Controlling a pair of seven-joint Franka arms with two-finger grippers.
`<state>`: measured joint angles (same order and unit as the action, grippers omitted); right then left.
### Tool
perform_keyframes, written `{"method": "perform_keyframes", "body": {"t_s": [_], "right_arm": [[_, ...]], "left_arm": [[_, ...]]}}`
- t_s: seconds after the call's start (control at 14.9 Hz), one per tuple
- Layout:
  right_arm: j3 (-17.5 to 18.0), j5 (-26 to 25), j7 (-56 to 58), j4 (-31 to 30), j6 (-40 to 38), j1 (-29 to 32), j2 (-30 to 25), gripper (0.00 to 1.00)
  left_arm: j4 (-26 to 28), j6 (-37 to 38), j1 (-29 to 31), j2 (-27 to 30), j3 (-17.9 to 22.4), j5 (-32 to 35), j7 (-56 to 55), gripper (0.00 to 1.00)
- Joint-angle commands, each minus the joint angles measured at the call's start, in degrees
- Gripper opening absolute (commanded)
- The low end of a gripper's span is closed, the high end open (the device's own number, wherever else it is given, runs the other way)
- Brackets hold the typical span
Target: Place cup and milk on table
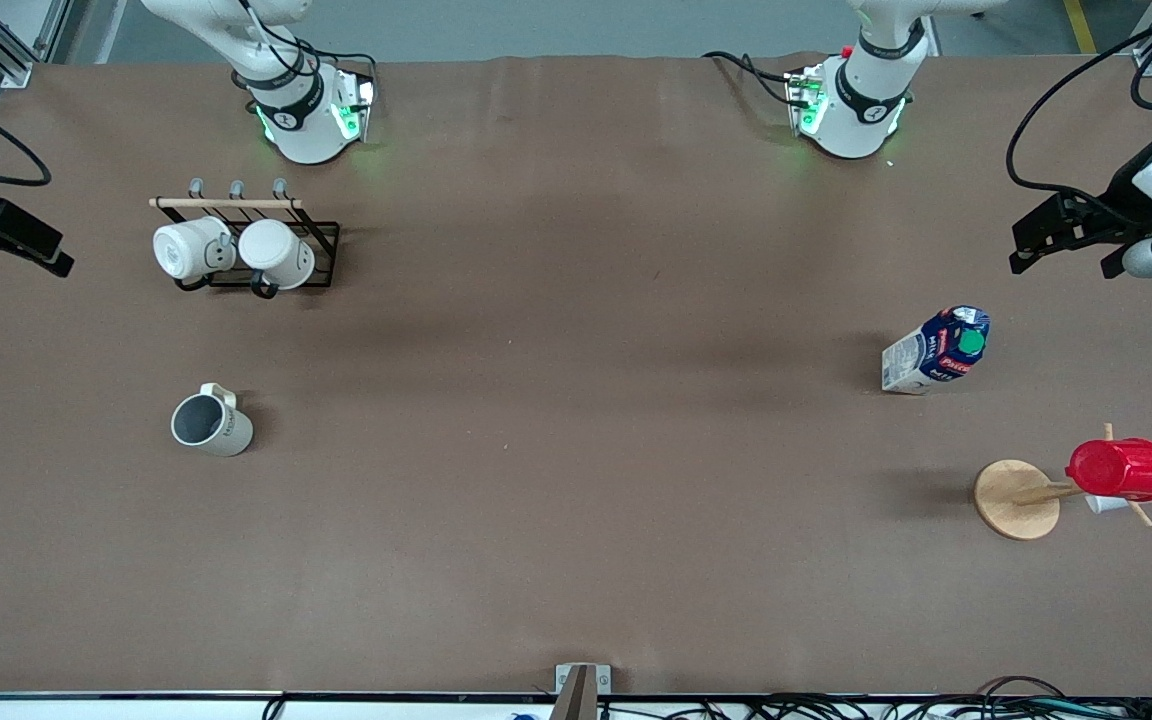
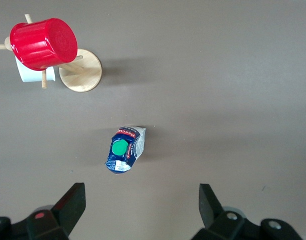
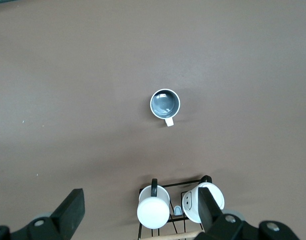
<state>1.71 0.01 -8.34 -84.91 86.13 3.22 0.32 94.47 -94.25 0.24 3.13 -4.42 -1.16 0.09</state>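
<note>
Front view shows both arms pulled out to the ends of the bench, each waiting high with nothing held. Left end effector hangs with its fingers spread wide, and the milk stands upright on the bench directly below and just ahead of its fingertips, apart from them. Right end effector is likewise spread and empty; the cup sits upright well ahead of it, with the black wire rack and its two white mugs almost straight beneath its fingers. Judging by how they lie, both items already rest on the bench, but the task looks not yet begun. The risk, as I judge it, is a careless descent or sweep: the carton is narrow and tall, so a glancing finger would likely topple it toward the wooden stand carrying the red cup; on the right side, a drop straight down would strike the rack rather than the cup. The milk has a navy top, a white lower body, a red band and a round green cap. The cup is cream-white with a grey interior, one loop handle and a plain side.
</note>
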Motion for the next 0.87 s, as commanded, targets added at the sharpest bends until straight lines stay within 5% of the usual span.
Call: {"method": "perform_keyframes", "body": {"t_s": [0.0, 0.8], "right_arm": [[-0.39, -0.01, 0.52, -1.75, 0.88, -0.41, -1.38, 1.00], [-0.65, -0.01, 1.39, -1.66, 2.54, 0.21, 0.81, 1.00]], "left_arm": [[-0.25, -0.14, 0.55, 0.30, -0.24, -0.33, 0.61, 1.00], [-0.25, 0.91, 0.55, -0.05, 0.12, -0.51, 0.08, 1.00]]}}
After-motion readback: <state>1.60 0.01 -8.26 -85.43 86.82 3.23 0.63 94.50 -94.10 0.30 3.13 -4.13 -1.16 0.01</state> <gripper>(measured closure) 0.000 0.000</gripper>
